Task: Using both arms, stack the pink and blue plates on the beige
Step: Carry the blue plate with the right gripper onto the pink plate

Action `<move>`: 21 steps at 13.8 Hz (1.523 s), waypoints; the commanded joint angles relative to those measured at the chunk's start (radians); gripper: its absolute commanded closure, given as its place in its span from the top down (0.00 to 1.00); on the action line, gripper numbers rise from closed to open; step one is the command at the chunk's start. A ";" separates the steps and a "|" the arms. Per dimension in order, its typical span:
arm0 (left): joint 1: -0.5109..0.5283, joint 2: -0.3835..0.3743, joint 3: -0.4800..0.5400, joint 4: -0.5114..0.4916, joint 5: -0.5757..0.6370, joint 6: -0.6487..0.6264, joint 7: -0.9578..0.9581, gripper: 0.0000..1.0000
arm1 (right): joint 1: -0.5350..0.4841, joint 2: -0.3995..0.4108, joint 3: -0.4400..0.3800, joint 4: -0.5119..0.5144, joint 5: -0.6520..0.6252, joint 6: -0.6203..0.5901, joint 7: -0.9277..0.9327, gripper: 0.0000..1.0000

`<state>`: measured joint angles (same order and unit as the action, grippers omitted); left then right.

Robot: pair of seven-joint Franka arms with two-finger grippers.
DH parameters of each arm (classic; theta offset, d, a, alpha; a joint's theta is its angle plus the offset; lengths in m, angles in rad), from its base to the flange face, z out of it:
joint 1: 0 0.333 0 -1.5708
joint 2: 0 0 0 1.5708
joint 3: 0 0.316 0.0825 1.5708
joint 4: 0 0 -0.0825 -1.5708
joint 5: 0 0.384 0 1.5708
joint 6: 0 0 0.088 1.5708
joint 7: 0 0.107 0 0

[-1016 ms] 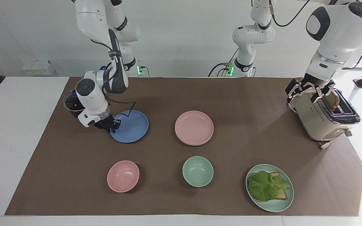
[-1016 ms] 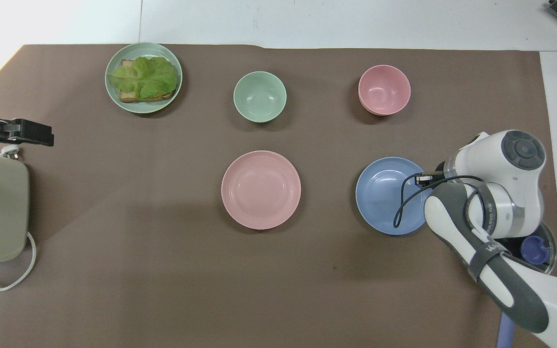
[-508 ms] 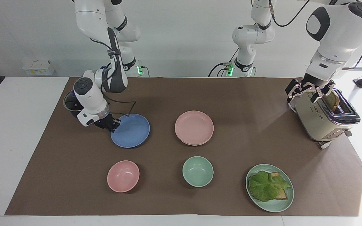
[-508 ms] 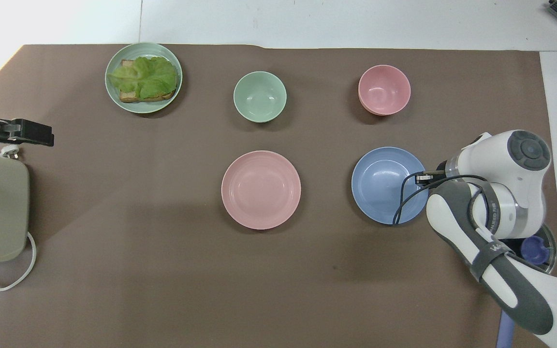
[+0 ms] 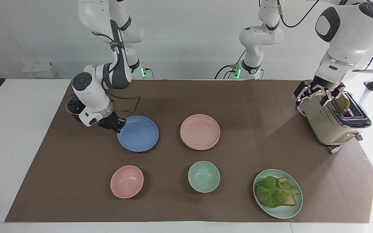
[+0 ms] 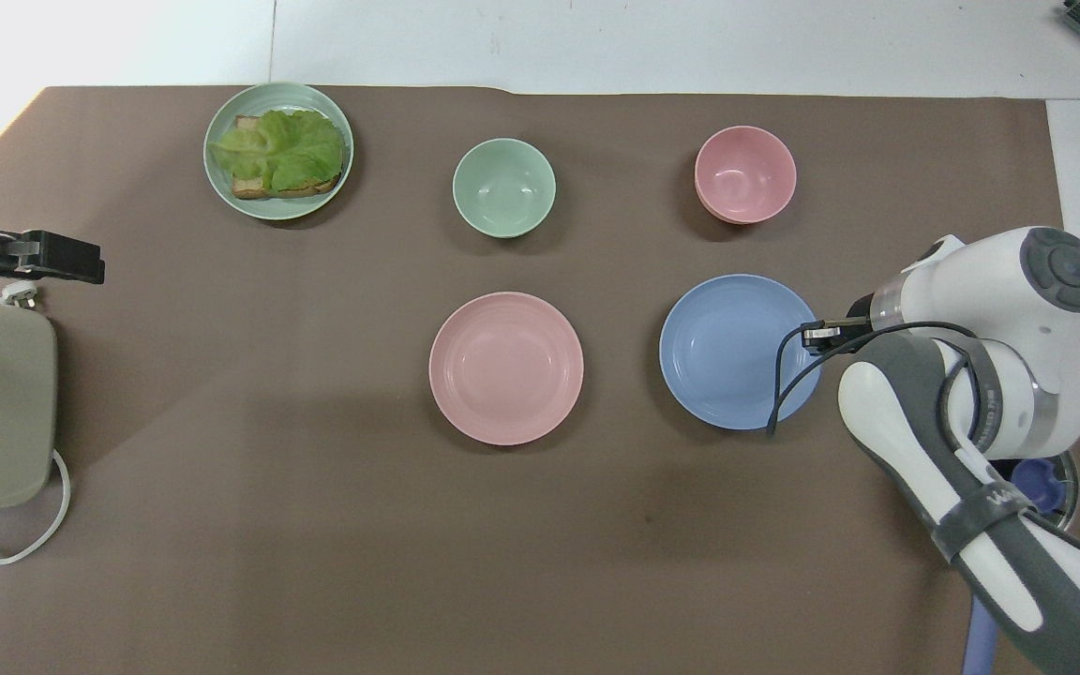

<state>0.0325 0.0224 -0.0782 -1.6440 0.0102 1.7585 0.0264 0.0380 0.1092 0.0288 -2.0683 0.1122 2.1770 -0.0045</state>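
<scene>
My right gripper is shut on the rim of the blue plate, which hangs level a little above the brown mat, toward the right arm's end from the pink plate. In the overhead view the same gripper pinches the blue plate at its edge. The pink plate rests mid-table on the beige plate, of which only a pale rim shows beneath it. My left gripper waits open over the end of the toaster.
A cream toaster with bread in its slot stands at the left arm's end. Farther from the robots sit a pink bowl, a green bowl and a green plate with toast and lettuce. A dark pot sits under the right arm.
My right gripper has closed on the blue plate's rim, raised it off the mat and carried it toward the pink plate. The left arm has not moved.
</scene>
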 commanded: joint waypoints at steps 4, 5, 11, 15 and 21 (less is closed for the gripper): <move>0.001 0.001 -0.002 0.009 0.013 -0.017 0.006 1.00 | 0.124 -0.037 0.051 0.069 0.058 0.012 0.111 0.00; 0.001 0.001 -0.002 0.010 0.013 -0.016 0.006 1.00 | 0.150 -0.033 0.051 0.079 0.058 0.032 0.173 0.00; 0.000 0.001 0.000 0.010 0.013 -0.016 0.006 1.00 | 0.307 0.046 0.060 0.100 0.098 0.144 0.362 0.00; 0.000 0.001 0.000 0.009 0.013 -0.017 0.006 1.00 | 0.339 0.093 0.060 0.100 0.099 0.145 0.371 0.00; 0.001 0.001 0.000 0.009 0.013 -0.016 0.004 1.00 | 0.362 0.170 0.060 0.106 0.168 0.213 0.377 0.00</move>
<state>0.0325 0.0224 -0.0781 -1.6440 0.0102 1.7579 0.0264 0.3990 0.2589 0.0878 -1.9854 0.2426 2.3755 0.3649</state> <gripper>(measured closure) 0.000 0.952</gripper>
